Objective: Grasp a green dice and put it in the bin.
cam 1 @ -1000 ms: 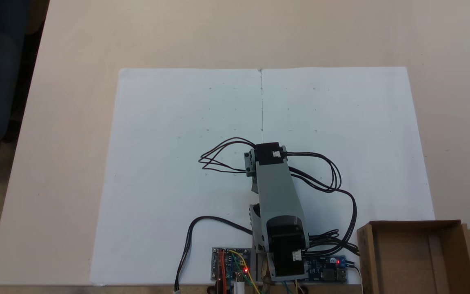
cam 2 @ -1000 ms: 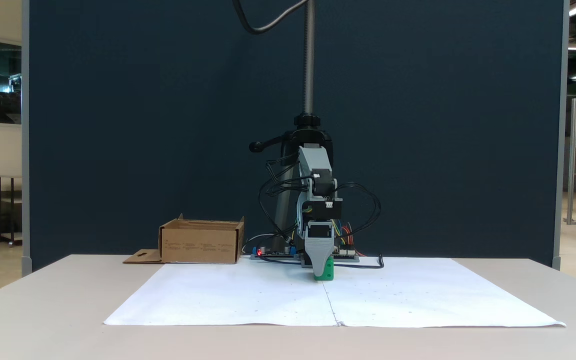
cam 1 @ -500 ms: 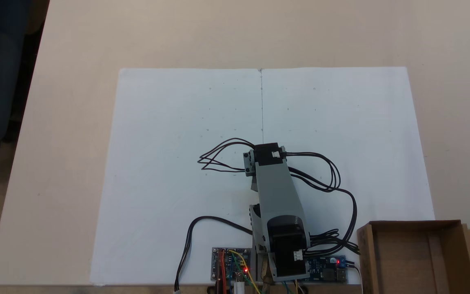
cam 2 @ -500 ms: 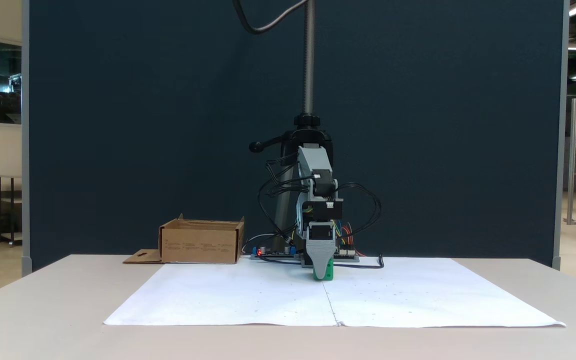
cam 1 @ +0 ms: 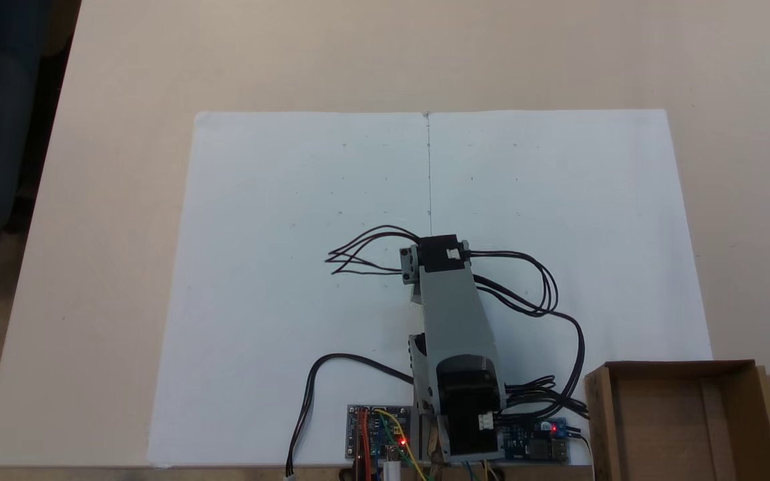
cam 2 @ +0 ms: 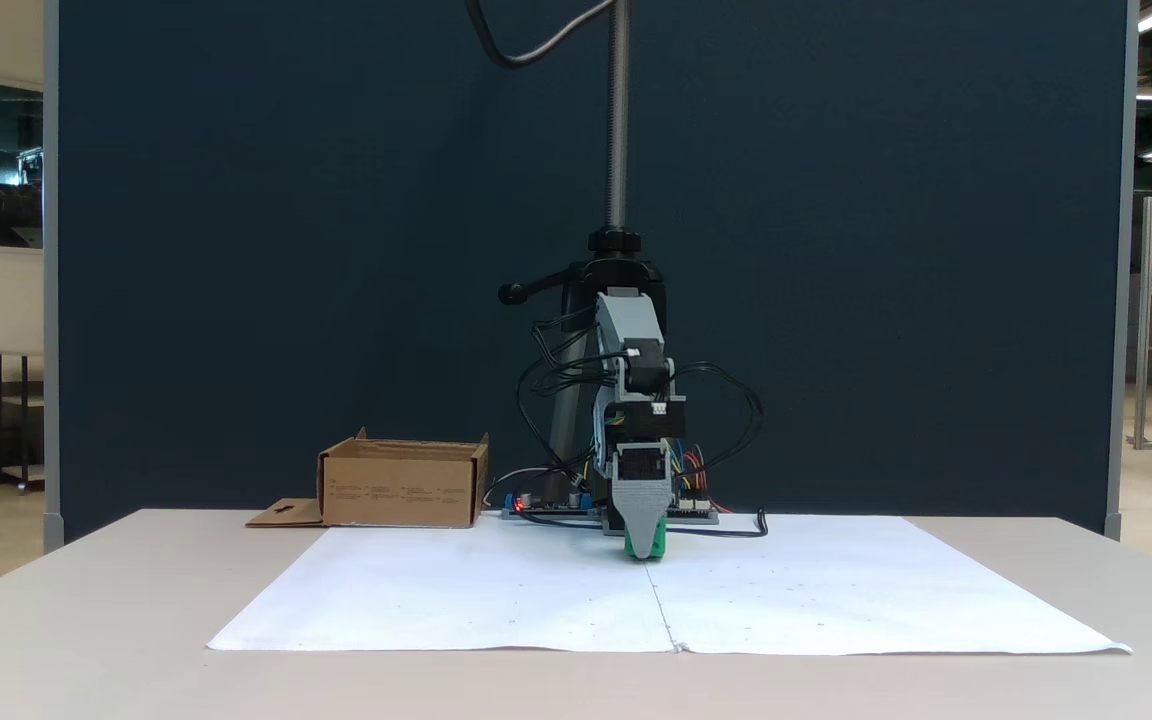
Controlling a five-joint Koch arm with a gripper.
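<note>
Since a second earlier our gripper (cam 2: 644, 545) had closed on the green dice (cam 2: 645, 549), apparently pinching it on the paper, right of the bin (cam 2: 402, 484); lifting and binning remained.

A beige worktop (cam 1: 124, 200) carries a large white paper sheet (cam 1: 291, 200), which serves as the landmark; in the level fixed view the same sheet (cam 2: 836, 590) lies flat with a centre crease (cam 2: 661, 610). At the sheet's edge, towards the bottom of the overhead-looking fixed view, sit two small circuit boards (cam 1: 378, 441) with red lights and coloured wires. A black cable (cam 1: 308, 401) loops across the sheet from there. Behind the sheet in the level view stands a dark blue partition (cam 2: 286, 250), and a metal pole (cam 2: 618, 120) rises in front of it.
</note>
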